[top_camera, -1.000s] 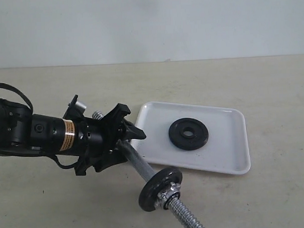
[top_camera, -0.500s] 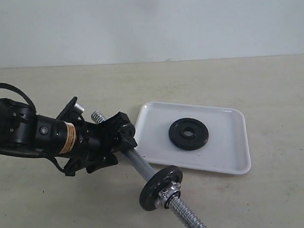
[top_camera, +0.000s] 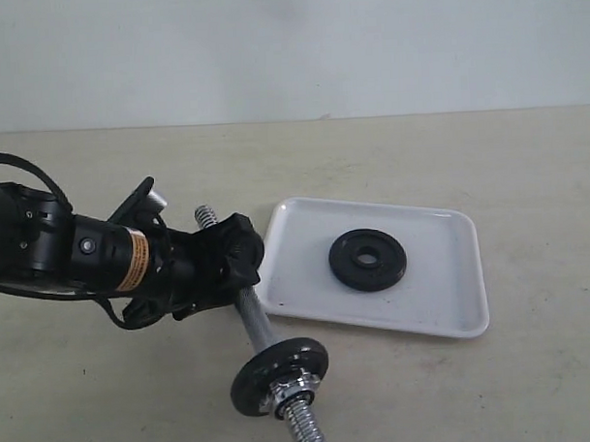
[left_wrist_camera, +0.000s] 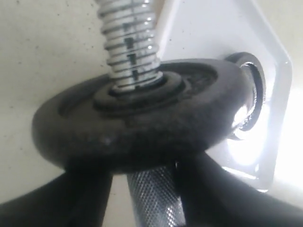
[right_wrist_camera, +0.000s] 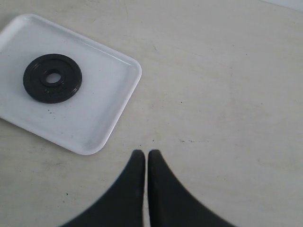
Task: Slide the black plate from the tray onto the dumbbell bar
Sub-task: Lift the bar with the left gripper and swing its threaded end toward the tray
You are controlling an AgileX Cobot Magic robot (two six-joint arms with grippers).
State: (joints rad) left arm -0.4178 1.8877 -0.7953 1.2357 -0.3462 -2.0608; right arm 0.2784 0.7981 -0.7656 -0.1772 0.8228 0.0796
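The black plate lies flat in the white tray; the right wrist view shows the same plate and tray. My left gripper is shut on the knurled middle of the dumbbell bar, which lies slanted on the table. A second black disc sits on the bar's near end against a silver collar. In the left wrist view a black disc on the bar fills the frame just past my fingers. My right gripper is shut and empty, beside the tray.
The bar's far threaded end sticks out beyond the left gripper, close to the tray's left edge. Bare beige table lies right of and behind the tray. A pale wall closes the back.
The left gripper's fingers closed around the bar. The bar then swung, its near end with the disc moving left and toward the front. The tray and its plate stayed put.
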